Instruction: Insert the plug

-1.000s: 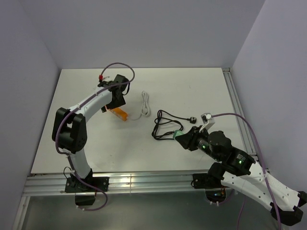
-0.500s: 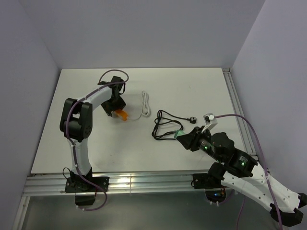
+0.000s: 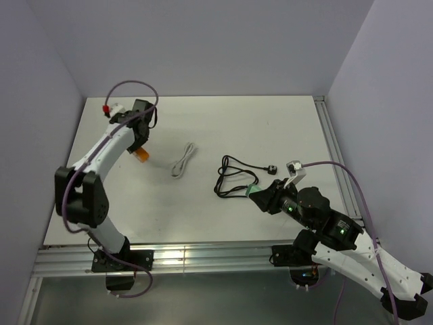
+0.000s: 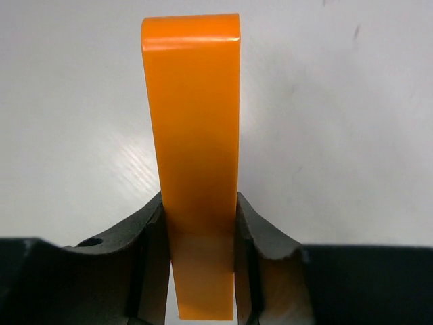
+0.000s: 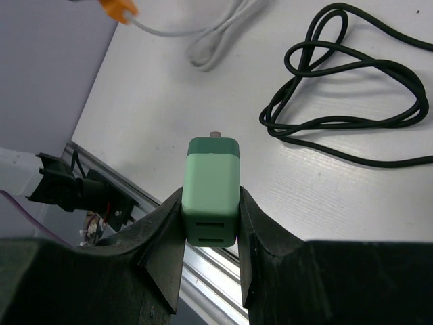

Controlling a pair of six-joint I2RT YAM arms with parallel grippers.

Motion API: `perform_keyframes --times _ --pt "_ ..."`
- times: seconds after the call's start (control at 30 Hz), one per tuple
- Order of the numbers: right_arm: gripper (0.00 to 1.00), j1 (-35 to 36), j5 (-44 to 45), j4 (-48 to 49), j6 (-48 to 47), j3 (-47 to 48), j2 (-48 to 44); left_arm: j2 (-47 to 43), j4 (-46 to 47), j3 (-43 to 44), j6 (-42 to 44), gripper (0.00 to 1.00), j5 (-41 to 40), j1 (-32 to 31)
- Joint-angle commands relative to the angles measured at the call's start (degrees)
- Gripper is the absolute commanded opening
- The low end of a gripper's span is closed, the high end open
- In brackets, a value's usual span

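Note:
My left gripper (image 3: 140, 150) is shut on an orange plug (image 3: 142, 154) over the table's back left. In the left wrist view the plug (image 4: 195, 135) sticks out forward between the fingers of this gripper (image 4: 199, 213). Its white cable (image 3: 183, 160) trails right on the table. My right gripper (image 3: 260, 197) is shut on a green charger block (image 3: 252, 191) above the table's front right. In the right wrist view the block (image 5: 211, 193) shows two slots facing the camera, held in this gripper (image 5: 211, 203). The orange plug (image 5: 116, 8) and white cable (image 5: 220, 37) show far off.
A coiled black cable (image 3: 233, 177) with a black plug (image 3: 272, 169) lies just beyond the right gripper; it also shows in the right wrist view (image 5: 352, 115). The table's front rail (image 3: 203, 256) runs below. Walls close off the left, back and right sides.
My left arm has swung left and back, carrying the orange plug and dragging the white cable leftward. The right arm has barely moved and keeps the green block.

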Motion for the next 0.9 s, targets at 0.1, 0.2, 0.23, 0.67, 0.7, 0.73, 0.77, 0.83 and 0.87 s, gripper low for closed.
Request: perform_keyframes --times 0.1,0.2,0.23,0.67,0.7,0.73,0.77,0.83,0.87 --pt "0.0 -0.36 -1.79 3.65 -1.36 1.43 3.34 -22.43 -10.35 8.0 2.72 0.0 -27.1 -0.07" --pt "0.0 -0.36 -2.41 3.92 -1.71 2.13 4.75 -33.07 12.94 0.72 26.92 0.0 -21.08 -0.07" --pt "0.0 -0.36 -2.23 3.83 -1.8 2.31 4.93 -35.96 16.63 -2.52 30.34 0.0 -15.92 -0.07" --pt "0.0 -0.36 -0.83 4.27 0.92 0.29 2.91 2.66 19.4 5.09 49.39 0.0 -19.13 -24.4" --pt "0.0 -0.36 -0.83 4.27 1.01 0.2 2.82 4.6 19.3 5.79 48.49 0.0 -19.11 -25.81" --pt "0.0 -0.36 -0.83 4.18 1.1 0.29 2.91 8.1 20.52 6.23 47.53 0.0 -20.25 -29.04" --pt "0.0 -0.45 -0.83 3.92 1.1 0.29 3.0 9.87 21.4 6.33 46.56 0.0 -21.56 -30.81" --pt "0.0 -0.45 -1.0 3.92 1.19 0.2 3.0 15.91 21.15 8.85 44.8 0.0 -22.28 -33.89" --pt "0.0 -0.45 -1.09 3.83 1.19 0.2 3.0 18.04 19.06 10.35 42.27 0.0 -22.45 -34.17"
